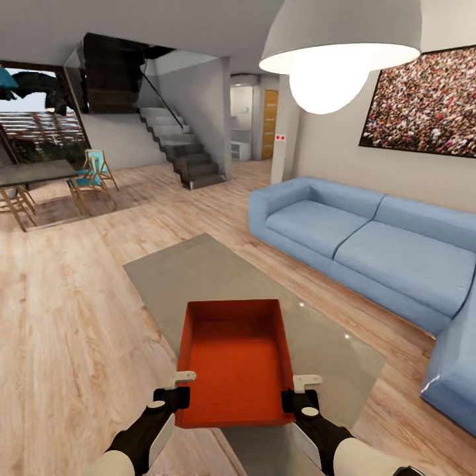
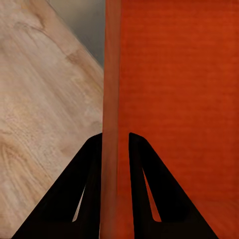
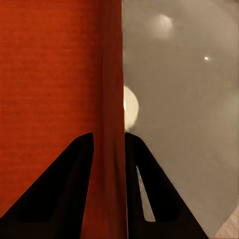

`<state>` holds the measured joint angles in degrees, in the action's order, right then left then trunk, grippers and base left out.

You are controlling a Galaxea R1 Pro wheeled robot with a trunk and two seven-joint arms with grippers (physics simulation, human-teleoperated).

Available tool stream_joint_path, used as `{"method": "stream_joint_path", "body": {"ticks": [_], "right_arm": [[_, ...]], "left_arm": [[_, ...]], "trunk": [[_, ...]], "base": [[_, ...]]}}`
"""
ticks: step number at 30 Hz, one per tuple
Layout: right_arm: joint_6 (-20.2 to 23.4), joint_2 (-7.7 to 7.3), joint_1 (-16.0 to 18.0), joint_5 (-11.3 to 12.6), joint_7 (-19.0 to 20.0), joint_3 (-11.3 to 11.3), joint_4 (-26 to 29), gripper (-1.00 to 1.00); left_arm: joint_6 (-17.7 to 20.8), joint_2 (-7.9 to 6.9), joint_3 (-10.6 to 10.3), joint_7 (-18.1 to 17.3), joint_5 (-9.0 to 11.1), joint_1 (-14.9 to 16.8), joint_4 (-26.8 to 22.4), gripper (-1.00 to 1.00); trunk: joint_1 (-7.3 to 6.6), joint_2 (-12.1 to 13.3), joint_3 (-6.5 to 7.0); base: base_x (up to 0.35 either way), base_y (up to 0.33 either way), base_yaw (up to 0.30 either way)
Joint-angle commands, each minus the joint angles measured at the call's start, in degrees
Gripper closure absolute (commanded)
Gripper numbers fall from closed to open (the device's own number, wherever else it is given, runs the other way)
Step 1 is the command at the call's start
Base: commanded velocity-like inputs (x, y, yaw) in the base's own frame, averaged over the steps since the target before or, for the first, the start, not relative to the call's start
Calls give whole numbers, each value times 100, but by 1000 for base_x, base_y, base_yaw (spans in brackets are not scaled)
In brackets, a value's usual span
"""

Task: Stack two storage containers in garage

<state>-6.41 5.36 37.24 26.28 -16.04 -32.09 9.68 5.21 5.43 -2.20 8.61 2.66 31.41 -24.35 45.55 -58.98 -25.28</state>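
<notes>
You have both grippers clamped on one bin. Your left gripper pinches the bin's left wall at the near corner: in the left wrist view its two dark fingers sit closed on either side of the thin orange-red wall, one outside, one inside. Your right gripper does the same on the right wall at its near corner; in the right wrist view the wall runs straight between the two fingers, which press against it.

The bin hangs between your two grippers, level, open side up, its floor bare. Its far end points away from you.

Under and just beyond your right gripper lies a shiny grey rug, with light spots reflected in it. Under your left gripper you see light wood planks. Ahead of the bin the same grey rug spreads over the plank floor.

Further out, to the right of your right gripper, a blue sofa stands along the wall under a large picture. A white lamp hangs above. Far off to the left of your left gripper stand a dark table and wooden chairs; straight ahead a stair climbs, with an orange door beyond.
</notes>
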Motion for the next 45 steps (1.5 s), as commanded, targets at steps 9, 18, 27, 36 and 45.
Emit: {"method": "stream_joint_path", "body": {"ticks": [9,18,27,36,45], "right_arm": [[-44,-148,3,44,-49,-60,-107,100],[-44,-149,3,44,-49,-60,-107,100],[-44,-149,3,43,-49,-60,-106,100],[-42,-149,3,43,-49,-60,-106,100],[-41,-149,3,42,-49,-60,-107,100]], "left_arm": [[37,-6,61,71,-64,6,-17,100],[39,-5,61,71,-64,6,-17,100],[33,-6,61,71,-64,6,-17,100],[39,1,61,71,-64,6,-17,100],[41,1,61,70,-64,6,-17,100]], "trunk": [[0,-4,-5],[0,-4,-5],[0,-4,-5],[0,-4,-5],[0,-4,-5]], "base": [[0,0,300],[0,0,300],[0,0,300],[0,0,300],[0,0,300]]}}
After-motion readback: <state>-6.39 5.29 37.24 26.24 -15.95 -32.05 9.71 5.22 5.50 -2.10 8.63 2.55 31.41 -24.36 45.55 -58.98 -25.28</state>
